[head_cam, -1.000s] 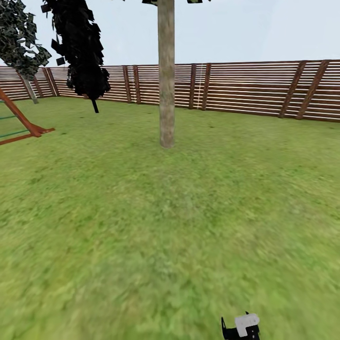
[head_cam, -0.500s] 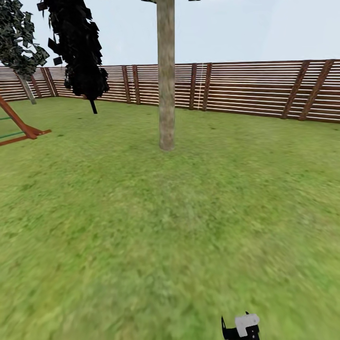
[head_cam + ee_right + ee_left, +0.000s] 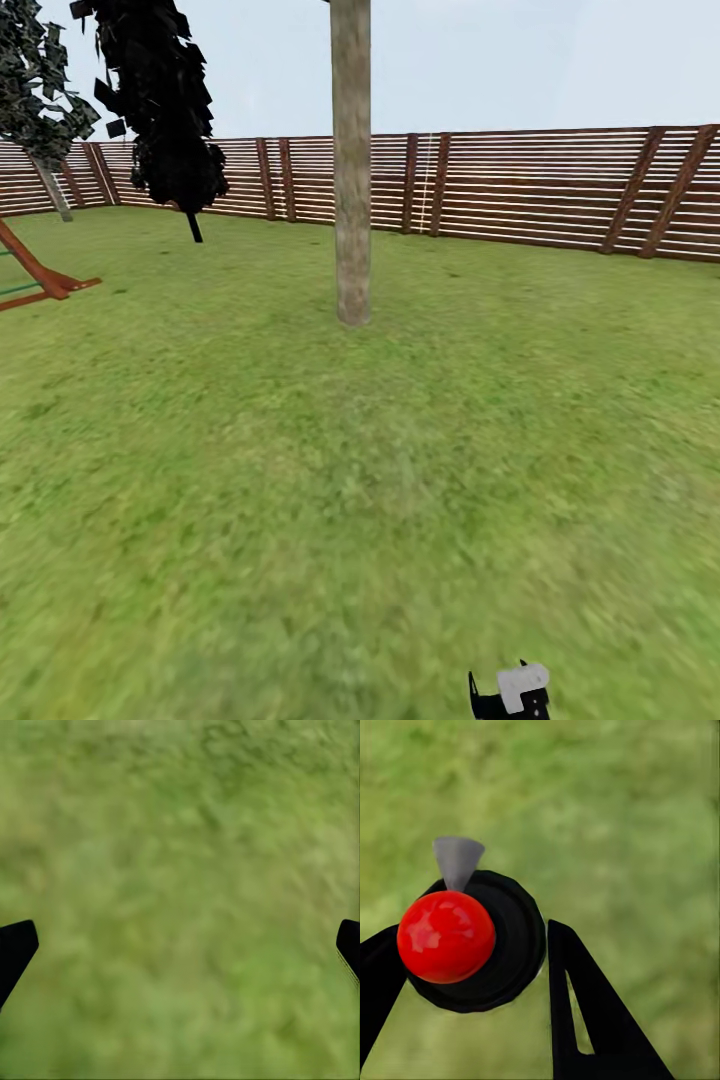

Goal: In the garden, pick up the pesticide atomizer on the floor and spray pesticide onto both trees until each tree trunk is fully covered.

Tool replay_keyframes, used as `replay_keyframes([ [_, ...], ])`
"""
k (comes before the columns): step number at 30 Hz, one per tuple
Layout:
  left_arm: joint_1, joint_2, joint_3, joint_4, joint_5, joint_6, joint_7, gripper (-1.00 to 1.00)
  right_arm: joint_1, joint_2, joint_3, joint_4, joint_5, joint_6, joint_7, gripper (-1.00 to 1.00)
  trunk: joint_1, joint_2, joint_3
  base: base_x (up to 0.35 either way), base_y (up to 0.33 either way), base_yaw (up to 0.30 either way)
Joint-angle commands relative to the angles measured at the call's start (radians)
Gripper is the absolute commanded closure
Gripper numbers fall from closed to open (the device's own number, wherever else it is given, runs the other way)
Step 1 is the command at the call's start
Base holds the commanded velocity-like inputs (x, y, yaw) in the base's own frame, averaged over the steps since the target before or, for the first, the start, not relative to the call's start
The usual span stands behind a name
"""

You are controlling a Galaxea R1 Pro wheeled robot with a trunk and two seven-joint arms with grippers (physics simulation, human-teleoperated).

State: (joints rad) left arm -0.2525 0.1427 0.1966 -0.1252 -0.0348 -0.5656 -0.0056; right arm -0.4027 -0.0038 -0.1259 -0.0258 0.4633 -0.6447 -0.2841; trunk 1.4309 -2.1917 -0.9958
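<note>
Off at 10 o'clock, an orange-brown frame (image 3: 45, 272) stands on the grass, with one of the trees (image 3: 40, 95) behind it near the fence (image 3: 560, 185). A thin black-leaved tree (image 3: 160, 100) is next along. Dead ahead at 12 o'clock rises the nearer tree trunk (image 3: 351, 170), thick and bare, well apart from the robot across open floor (image 3: 250, 480).

The left tool (image 3: 472, 937) is closed narrow on a round dark body with a grey cone-shaped nozzle (image 3: 457, 859) and a red ball (image 3: 445, 936) on top. I take that to be the pesticide atomizer (image 3: 514, 937), with both fingers touching its sides. The small dark thing with a pale head at 5 o'clock, low in the head view, is my own right tool (image 3: 512, 690).

The bottle looks light and rigid, but smooth and round, so it could twist in a pinch. The dark body under the head is the safest hold, with the nozzle left free to aim at the bark.

The right tool (image 3: 187, 926) gapes wide over grass and holds nothing.
</note>
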Motion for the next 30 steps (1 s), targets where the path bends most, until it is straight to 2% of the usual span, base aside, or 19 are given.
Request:
replay_keyframes([
  [1,-0.001,0.0,0.004,0.001,-0.004,-0.003,-0.001,1.0,-0.001,0.0,-0.008,0.001,0.011,-0.003,-0.004,-1.0,0.0,0.0,-0.001,0.338,0.0,0.0],
  [30,-0.001,-0.004,0.005,0.0,0.0,-0.004,-0.002,1.0,-0.001,0.0,-0.008,0.001,0.011,-0.003,-0.004,-1.0,0.0,0.0,-0.001,0.339,0.0,0.0],
])
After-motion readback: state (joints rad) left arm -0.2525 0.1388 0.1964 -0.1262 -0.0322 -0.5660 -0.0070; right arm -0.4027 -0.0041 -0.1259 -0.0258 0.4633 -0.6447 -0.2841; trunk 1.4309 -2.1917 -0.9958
